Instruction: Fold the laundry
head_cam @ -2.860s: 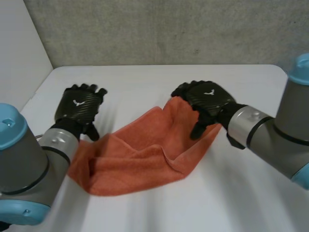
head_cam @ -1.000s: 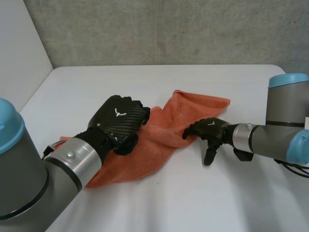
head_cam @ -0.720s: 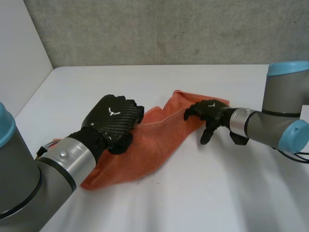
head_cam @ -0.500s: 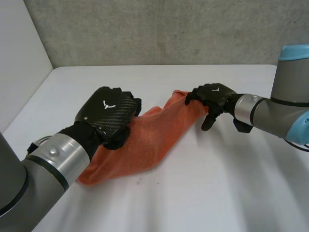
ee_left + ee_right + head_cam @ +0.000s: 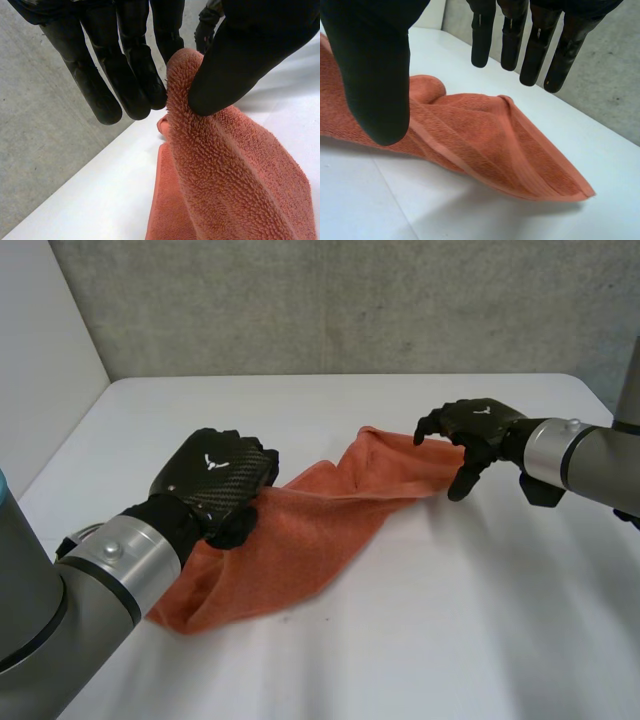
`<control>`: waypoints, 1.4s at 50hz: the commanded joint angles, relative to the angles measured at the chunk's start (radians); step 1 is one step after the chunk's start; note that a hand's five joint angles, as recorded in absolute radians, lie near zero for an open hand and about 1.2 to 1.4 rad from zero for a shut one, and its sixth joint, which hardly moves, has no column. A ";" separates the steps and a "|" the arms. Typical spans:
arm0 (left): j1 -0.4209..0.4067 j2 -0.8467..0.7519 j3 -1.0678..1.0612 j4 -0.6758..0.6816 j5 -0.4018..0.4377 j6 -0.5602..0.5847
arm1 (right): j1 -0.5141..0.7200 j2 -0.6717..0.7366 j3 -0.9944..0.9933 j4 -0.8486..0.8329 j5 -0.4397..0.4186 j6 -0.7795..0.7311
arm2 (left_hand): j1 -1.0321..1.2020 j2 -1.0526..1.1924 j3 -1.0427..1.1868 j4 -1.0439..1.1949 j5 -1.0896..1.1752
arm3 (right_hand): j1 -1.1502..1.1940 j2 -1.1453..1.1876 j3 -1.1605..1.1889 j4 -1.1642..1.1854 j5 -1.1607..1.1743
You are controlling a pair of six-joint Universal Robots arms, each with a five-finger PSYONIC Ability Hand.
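Reaching in from the near left edge, the left arm (image 5: 105, 575) angles across the table with its wrist low and the left hand (image 5: 215, 480) knuckles-up over the towel (image 5: 300, 540). In the left wrist view, its thumb (image 5: 235, 60) presses a raised ridge of the terry cloth against the side of the nearest of the fingers (image 5: 135, 75), so the hand has the towel pinched at an upper edge partway along its length. The other fingers hang straight beside that fold without touching it.

The orange towel lies loosely rumpled in a long diagonal band on the table. Its near end is by the left arm, and it rises well off the table at the pinch. Its far end runs out toward the right hand (image 5: 478, 425).

The right arm (image 5: 585, 455) comes in low from the right side, almost level with the tabletop. Its hand is arched over the towel's far corner (image 5: 560, 185). The fingers (image 5: 535, 45) are straight and spread well apart from the thumb (image 5: 375, 65). The right wrist view shows the corner raised off the table beneath them, not gripped.

The table (image 5: 420, 640) is plain white with rounded far corners. Behind it stands a rough grey concrete wall (image 5: 350, 300), and a smooth white panel (image 5: 40, 360) closes off the left side.
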 commanded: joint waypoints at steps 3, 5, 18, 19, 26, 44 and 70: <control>-0.003 0.011 -0.003 -0.003 0.000 -0.001 | -0.009 0.091 -0.050 -0.017 0.005 0.004 | 0.275 0.199 0.206 0.202 0.260 | 0.017 -0.043 -0.041 -0.041 -0.046; -0.003 0.015 -0.003 -0.003 0.000 -0.001 | 0.001 0.153 -0.082 -0.020 0.011 0.007 | 0.275 0.199 0.206 0.202 0.260 | 0.019 -0.040 -0.038 -0.038 -0.043; -0.002 0.028 -0.009 -0.007 0.000 -0.002 | 0.060 0.344 -0.190 -0.160 0.022 0.143 | 0.275 0.199 0.206 0.202 0.260 | 0.186 0.126 0.129 0.128 0.124; -0.002 0.028 -0.011 -0.007 0.000 -0.002 | 0.068 0.364 -0.206 -0.189 0.033 0.164 | 0.275 0.199 0.206 0.202 0.260 | 0.306 0.246 0.249 0.248 0.244; 0.000 0.026 -0.018 -0.002 -0.002 -0.002 | 0.088 0.411 -0.277 -0.261 0.157 0.189 | 0.275 0.199 0.206 0.202 0.260 | 0.996 0.936 0.939 0.938 0.934; 0.101 -0.023 -0.006 0.003 0.003 -0.004 | 0.074 -0.228 0.106 -0.008 0.208 -0.222 | 0.275 0.199 0.206 0.202 0.260 | 0.996 0.936 0.939 0.938 0.934; 0.101 -0.439 0.540 -0.017 -0.087 0.210 | 0.137 0.097 -0.346 0.112 0.416 -0.378 | 0.275 0.199 0.206 0.202 0.260 | 0.996 0.936 0.939 0.938 0.934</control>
